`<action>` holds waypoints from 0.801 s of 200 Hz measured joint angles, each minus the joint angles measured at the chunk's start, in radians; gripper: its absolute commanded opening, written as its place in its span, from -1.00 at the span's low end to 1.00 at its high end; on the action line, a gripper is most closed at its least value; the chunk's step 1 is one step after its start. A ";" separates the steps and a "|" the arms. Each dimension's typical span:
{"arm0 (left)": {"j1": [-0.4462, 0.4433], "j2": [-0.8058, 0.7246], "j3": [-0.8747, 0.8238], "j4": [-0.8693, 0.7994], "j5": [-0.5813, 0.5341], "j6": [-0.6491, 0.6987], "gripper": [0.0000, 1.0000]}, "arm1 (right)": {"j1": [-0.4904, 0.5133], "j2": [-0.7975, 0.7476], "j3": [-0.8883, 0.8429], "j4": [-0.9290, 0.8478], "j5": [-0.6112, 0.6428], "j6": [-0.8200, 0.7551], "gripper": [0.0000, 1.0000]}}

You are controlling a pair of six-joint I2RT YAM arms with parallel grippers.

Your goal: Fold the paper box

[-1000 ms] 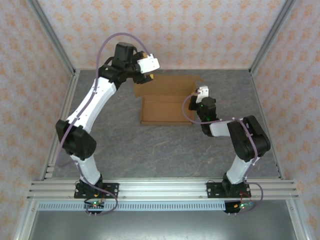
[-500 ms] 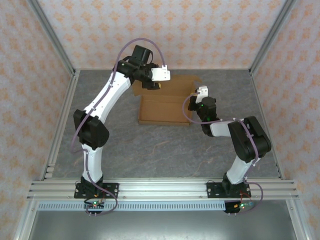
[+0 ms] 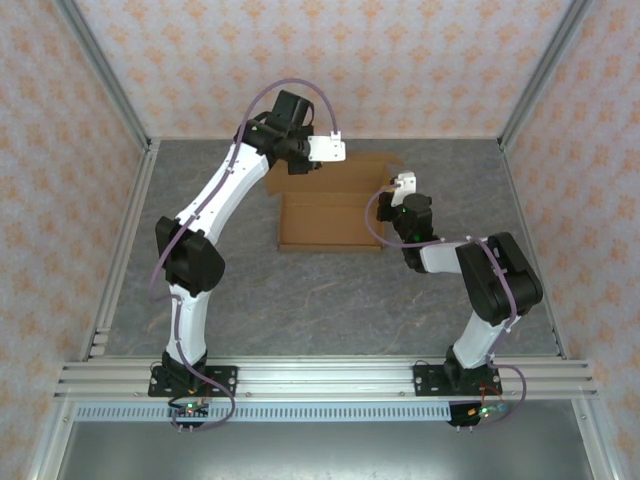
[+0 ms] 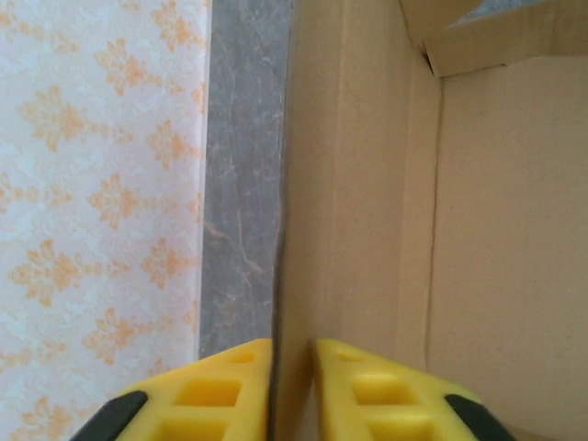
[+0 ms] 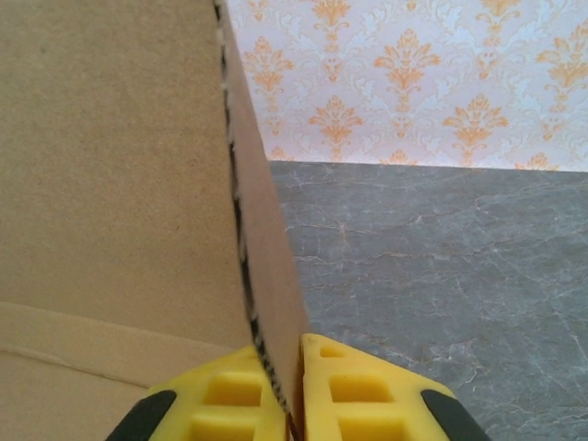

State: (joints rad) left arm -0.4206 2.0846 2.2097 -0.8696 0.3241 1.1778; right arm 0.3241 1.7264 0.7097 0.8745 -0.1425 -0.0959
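Cardboard paper box (image 3: 330, 210), grey table (image 3: 250, 290) around | left claw (image 4: 292, 354) pinches far edge | right claw (image 5: 287, 363) pinches right edge

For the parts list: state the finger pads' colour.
Yellow pads, best in the left wrist view.

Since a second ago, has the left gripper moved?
Yes: left gripper shifted right, away from the left rear frame post, onto the paper box's back edge.

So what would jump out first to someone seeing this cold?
The brown paper box, partly folded, sits at the far middle of the grey table. Both arms reach in to it. The left gripper pinches a cardboard wall on its far left side, and the right gripper pinches a wall edge on its right side.
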 measured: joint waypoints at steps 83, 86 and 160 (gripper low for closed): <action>-0.052 -0.128 -0.182 0.037 -0.079 -0.005 -1.00 | 0.000 -0.261 -0.073 -0.235 -0.048 0.172 0.02; -0.052 -0.134 -0.188 0.039 -0.079 -0.005 -1.00 | 0.000 -0.281 -0.079 -0.249 -0.045 0.171 0.03; -0.056 -0.289 -0.344 0.089 -0.060 0.004 -1.00 | -0.083 -0.816 -0.141 -0.665 0.105 0.255 0.03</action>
State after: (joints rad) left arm -0.4763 1.7958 1.8652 -0.7803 0.2646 1.1816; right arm 0.2409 0.9108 0.5690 0.2096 -0.0380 0.1589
